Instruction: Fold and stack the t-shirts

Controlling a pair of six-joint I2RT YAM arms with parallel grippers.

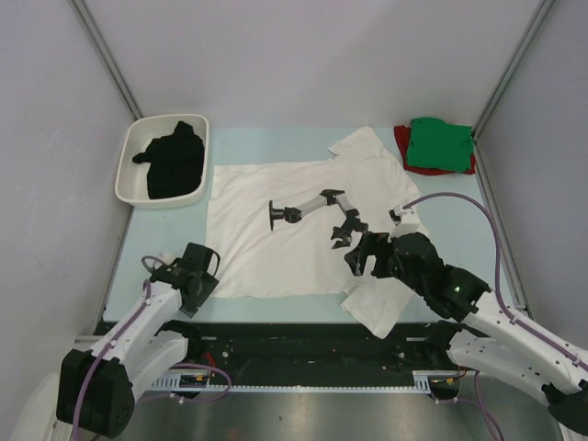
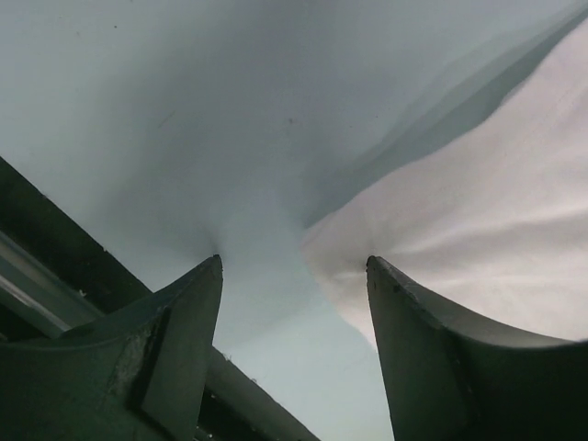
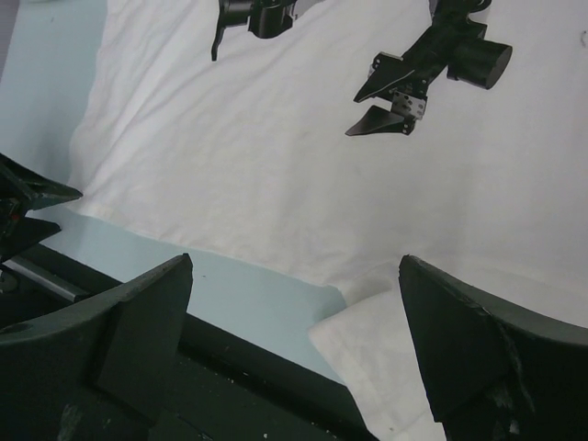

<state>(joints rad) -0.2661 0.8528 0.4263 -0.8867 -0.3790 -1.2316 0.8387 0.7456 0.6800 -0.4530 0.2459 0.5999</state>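
Note:
A large white t-shirt with a dark printed figure lies spread flat on the pale table. Its near-left corner reaches in between the fingertips of my left gripper, which is open and low on the table, touching cloth only at the right finger. My right gripper hangs wide open over the shirt's near-right sleeve, holding nothing. A black t-shirt sits crumpled in the tray. A folded green t-shirt rests on a red t-shirt at the far right.
The white rounded tray stands at the far left corner. A black rail runs along the table's near edge, just below the sleeve. Grey walls close in the left and right sides.

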